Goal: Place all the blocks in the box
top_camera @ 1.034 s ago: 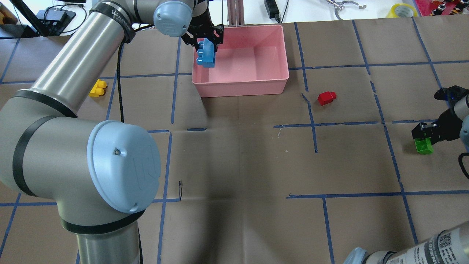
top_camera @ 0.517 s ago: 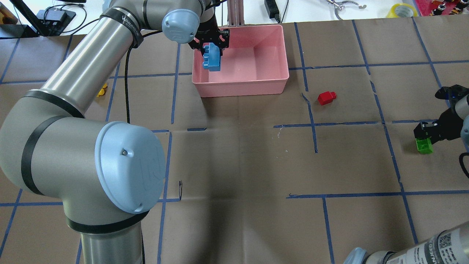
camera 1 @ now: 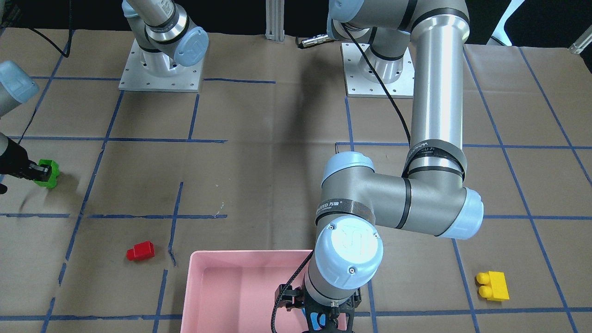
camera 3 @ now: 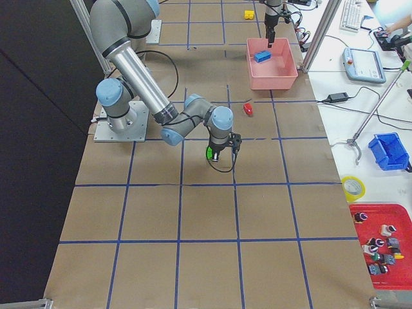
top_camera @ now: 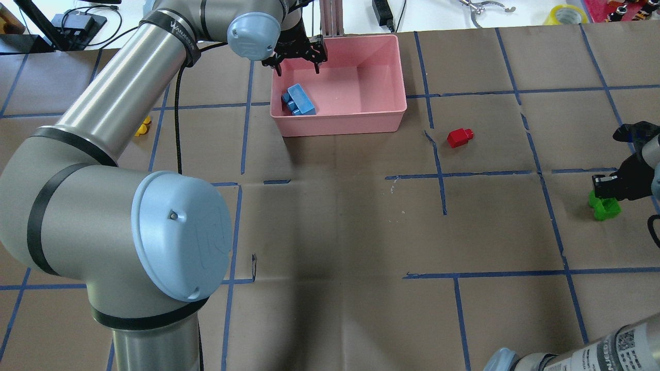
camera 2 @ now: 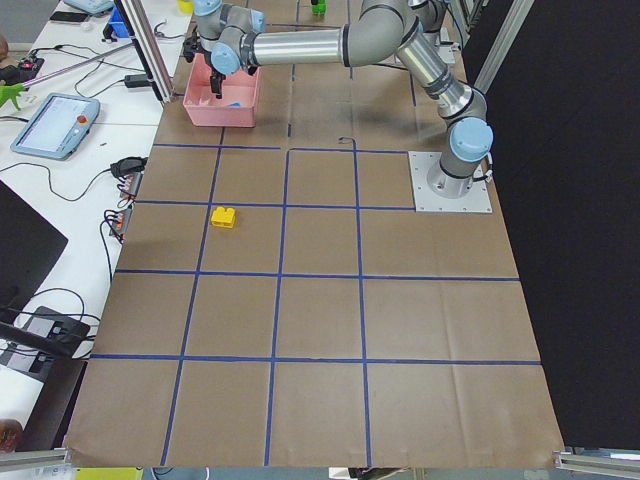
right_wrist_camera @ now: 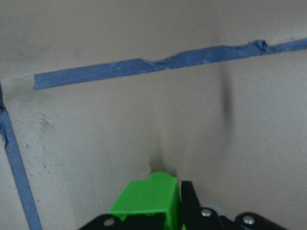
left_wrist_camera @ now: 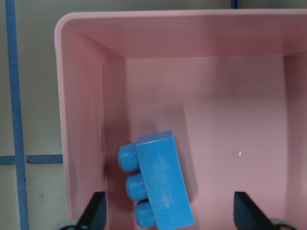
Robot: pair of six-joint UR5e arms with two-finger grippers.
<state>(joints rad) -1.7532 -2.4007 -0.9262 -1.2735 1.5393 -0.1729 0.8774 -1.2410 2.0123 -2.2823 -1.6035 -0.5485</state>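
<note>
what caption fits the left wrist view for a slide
Blue brick lying on its side in the pink box, below the open left claw

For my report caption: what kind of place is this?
Probably a robotics lab: the left arm and right arm bolted to a table gridded with blue tape, a teach pendant beside it.

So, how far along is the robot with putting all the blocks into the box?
Done: the blue block lies in the box, under the open left gripper. In hand: the right gripper is shut on the green block. Left: the red block and yellow block lie outside the box.
</note>
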